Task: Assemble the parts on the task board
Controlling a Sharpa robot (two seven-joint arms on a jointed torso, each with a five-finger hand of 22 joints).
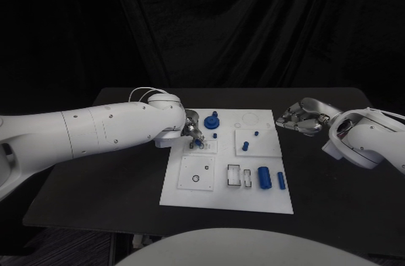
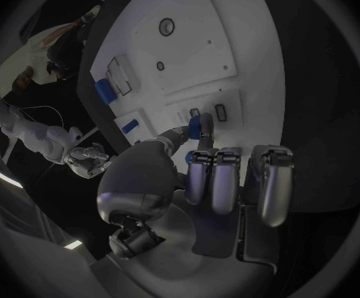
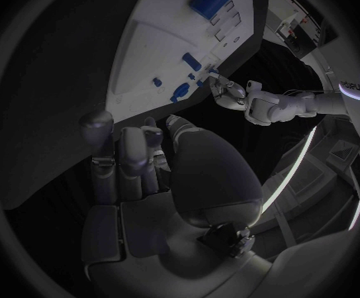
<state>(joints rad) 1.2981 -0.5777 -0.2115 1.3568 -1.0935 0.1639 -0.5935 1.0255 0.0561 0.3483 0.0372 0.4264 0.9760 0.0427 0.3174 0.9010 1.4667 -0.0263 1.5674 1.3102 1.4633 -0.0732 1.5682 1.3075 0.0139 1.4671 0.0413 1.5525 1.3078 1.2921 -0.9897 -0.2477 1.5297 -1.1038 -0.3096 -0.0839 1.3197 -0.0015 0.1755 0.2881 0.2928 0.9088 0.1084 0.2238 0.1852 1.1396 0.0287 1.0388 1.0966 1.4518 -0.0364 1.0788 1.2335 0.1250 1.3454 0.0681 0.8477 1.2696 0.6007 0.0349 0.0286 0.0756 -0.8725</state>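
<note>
The white task board (image 1: 227, 197) lies mid-table. My left hand (image 1: 189, 131) hovers over its far left part, thumb and a finger pinching a small blue part (image 2: 198, 126) just above the board (image 2: 196, 59). Beside it stand a blue round knob (image 1: 211, 123) and small blue pegs (image 1: 246, 145). A blue cylinder (image 1: 264, 178) and a thinner blue bar (image 1: 281, 180) lie near the front right. My right hand (image 1: 301, 117) hangs off the board's far right corner, its fingers (image 3: 130, 153) apart and holding nothing.
Two rectangular slots (image 1: 233, 176) and a square plate with a small hole (image 1: 196, 178) sit on the board's front half. Black tabletop (image 1: 337, 184) surrounds the board. The right wrist view shows the board (image 3: 172, 26) with my left hand (image 3: 225, 91) at its edge.
</note>
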